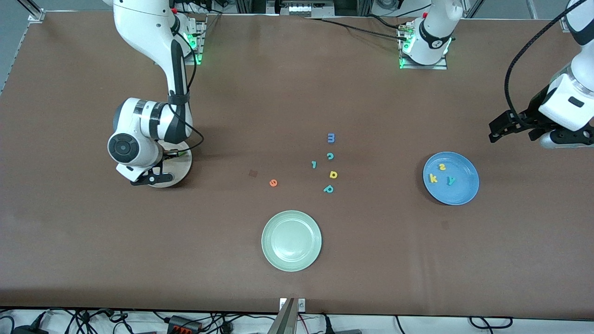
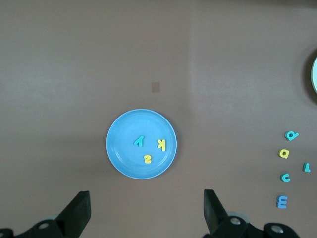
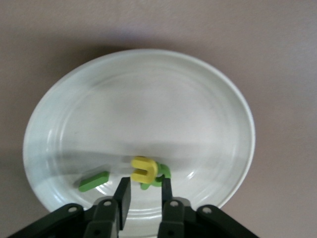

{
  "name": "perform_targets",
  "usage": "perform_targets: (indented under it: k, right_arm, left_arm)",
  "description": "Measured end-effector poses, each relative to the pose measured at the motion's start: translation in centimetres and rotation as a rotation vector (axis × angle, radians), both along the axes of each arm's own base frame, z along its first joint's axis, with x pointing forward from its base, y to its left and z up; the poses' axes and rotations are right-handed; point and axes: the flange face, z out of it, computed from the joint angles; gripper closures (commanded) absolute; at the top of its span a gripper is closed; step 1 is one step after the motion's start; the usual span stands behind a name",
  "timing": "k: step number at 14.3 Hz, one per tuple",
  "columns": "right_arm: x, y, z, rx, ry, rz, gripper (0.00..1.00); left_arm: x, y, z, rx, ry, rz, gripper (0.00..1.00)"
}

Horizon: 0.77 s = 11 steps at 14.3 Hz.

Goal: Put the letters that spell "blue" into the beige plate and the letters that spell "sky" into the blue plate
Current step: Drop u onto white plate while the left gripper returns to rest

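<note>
My right gripper (image 3: 143, 184) hangs low over the beige plate (image 3: 237, 114), open a little, with nothing between its fingers. Just off its fingertips a yellow u (image 3: 144, 169) lies free, resting partly on a green b (image 3: 161, 173). A green l (image 3: 94, 181) lies beside them in the same plate. In the front view the arm hides most of that plate (image 1: 181, 171). An orange e (image 1: 273, 183) sits on the table mid-way. The blue plate (image 1: 464, 195) holds a yellow s (image 1: 442, 167), a yellow k (image 1: 433, 178) and a teal y (image 1: 450, 180). My left gripper (image 2: 147, 213) waits wide open, up beside the blue plate (image 2: 124, 153).
A pale green plate (image 1: 291, 240) lies nearest the front camera. Loose letters cluster mid-table: a blue m (image 1: 331, 138), a teal c (image 1: 330, 156), a small teal hooked letter (image 1: 314, 164), a yellow d-like letter (image 1: 333, 174) and a teal p (image 1: 328, 189).
</note>
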Motion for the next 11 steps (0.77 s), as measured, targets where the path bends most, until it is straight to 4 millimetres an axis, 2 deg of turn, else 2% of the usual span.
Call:
perform_targets:
  k: [2,4,7,9,11]
  right_arm:
    - [1.0,0.8,1.0,0.009,-0.028,0.013,0.00]
    - [2.6,3.1,2.8,0.070,-0.092,0.001,0.00]
    - [4.9,9.2,5.2,0.212,-0.179,0.000,0.00]
    - [5.7,13.5,5.5,0.252,-0.209,0.005,0.00]
    - [6.0,17.3,4.9,0.252,-0.221,0.003,0.00]
  left_arm:
    - [0.2,0.0,0.1,0.001,-0.008,-0.001,0.00]
    - [0.2,0.0,0.1,0.001,-0.007,-0.001,0.00]
    - [0.2,-0.4,0.2,0.001,-0.009,-0.008,0.00]
    - [0.2,-0.6,0.3,0.001,-0.007,-0.011,0.00]
    - [0.2,-0.1,0.3,0.001,-0.006,-0.003,0.00]
